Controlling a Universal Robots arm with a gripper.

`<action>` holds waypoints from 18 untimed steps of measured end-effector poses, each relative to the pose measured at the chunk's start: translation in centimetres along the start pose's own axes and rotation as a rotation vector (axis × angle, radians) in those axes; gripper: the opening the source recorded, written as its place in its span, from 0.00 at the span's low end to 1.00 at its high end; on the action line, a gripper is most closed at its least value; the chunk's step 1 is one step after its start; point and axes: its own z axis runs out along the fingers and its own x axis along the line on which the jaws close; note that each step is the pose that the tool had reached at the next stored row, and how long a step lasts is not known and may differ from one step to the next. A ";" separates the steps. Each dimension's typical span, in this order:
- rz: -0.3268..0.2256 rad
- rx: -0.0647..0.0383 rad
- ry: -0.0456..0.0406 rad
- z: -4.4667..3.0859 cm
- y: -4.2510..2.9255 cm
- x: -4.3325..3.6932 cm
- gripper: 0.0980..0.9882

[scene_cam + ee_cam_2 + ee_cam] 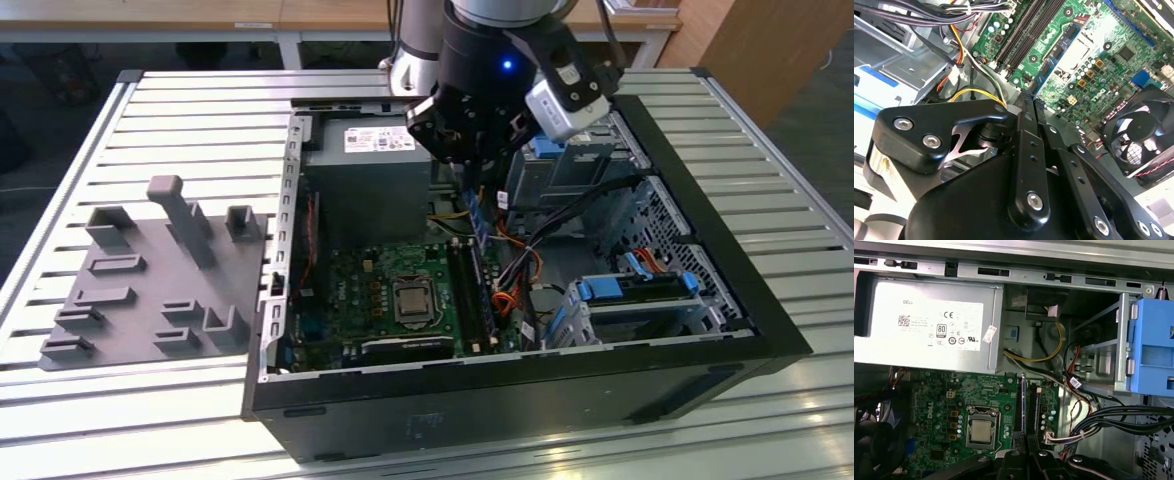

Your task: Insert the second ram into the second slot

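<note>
A: What's the big thing there?
B: An open computer case (747, 335) lying flat on the slatted table (200, 110), its green board (367, 290) facing up.
A: And the arm?
B: Its gripper (471, 178) hangs over the board, fingers pinched narrow on the blue memory stick (477, 218), which stands on edge over the long black slots (467, 295). I can't tell whether they touch.

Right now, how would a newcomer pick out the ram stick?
Find the black computer case, then the end effector above its green motherboard. The ram stick is the thin blue strip gripped there, far slimmer than the chunky light-blue brackets.
</note>
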 end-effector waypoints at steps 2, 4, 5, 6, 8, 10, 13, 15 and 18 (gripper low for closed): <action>0.016 0.000 -0.0005 0.03 0.00 0.00 0.04; 0.018 0.000 -0.0006 0.06 -0.01 0.00 0.04; 0.018 0.000 -0.0007 0.10 -0.01 0.01 0.04; 0.018 0.000 -0.0007 0.13 -0.01 0.01 0.04; 0.018 0.000 -0.0007 0.21 -0.02 0.01 0.04; 0.018 0.000 -0.0006 0.30 -0.02 0.01 0.04; 0.018 0.000 -0.0006 0.48 -0.03 0.01 0.04; 0.018 0.000 -0.0007 0.61 -0.03 0.01 0.04; 0.018 0.000 -0.0006 0.82 -0.04 0.02 0.04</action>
